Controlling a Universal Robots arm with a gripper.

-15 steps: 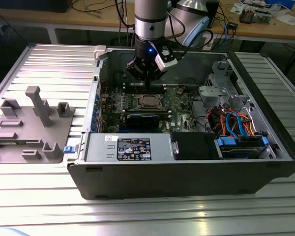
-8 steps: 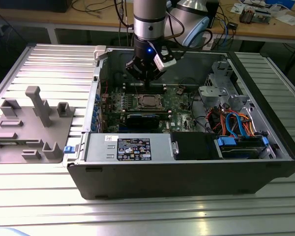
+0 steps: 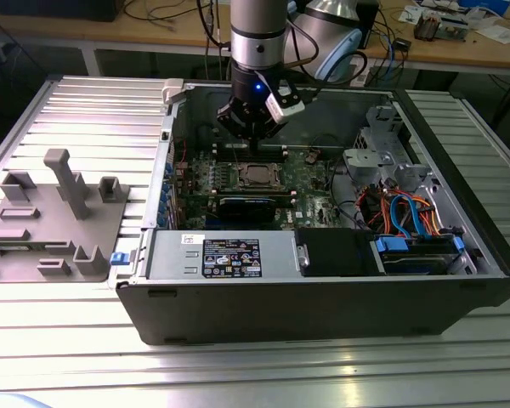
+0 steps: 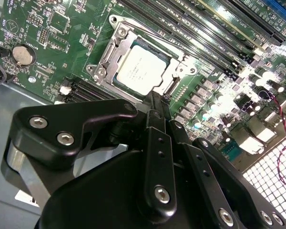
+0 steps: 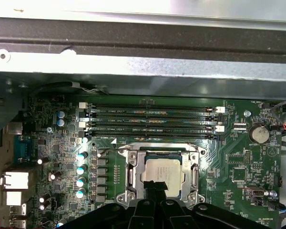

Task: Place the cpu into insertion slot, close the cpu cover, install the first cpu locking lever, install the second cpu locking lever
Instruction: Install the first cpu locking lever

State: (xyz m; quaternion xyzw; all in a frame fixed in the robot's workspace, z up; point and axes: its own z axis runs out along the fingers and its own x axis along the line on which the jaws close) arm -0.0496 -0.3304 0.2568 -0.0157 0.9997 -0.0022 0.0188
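- Inside the computer case (image 3: 323, 289), the cpu (image 4: 139, 71) is seen lying flat in the insertion slot (image 4: 99, 71).
- The cpu cover (image 5: 133, 172) seems to be laid down around it.
- The gripper (image 4: 155, 100) is held just over the slot's edge, with its jaws pressed together and nothing pinched.
- Any push here is best kept slow and straight down, so the cpu is not knocked.

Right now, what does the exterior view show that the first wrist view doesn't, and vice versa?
Exterior view: the whole open computer case, the grey fixture tray on the exterior view's left, the arm above the board. First wrist view: the memory slots and coin battery on the board. Both: the tool, shut, at the insertion slot, where the cpu sits framed by the cpu cover.
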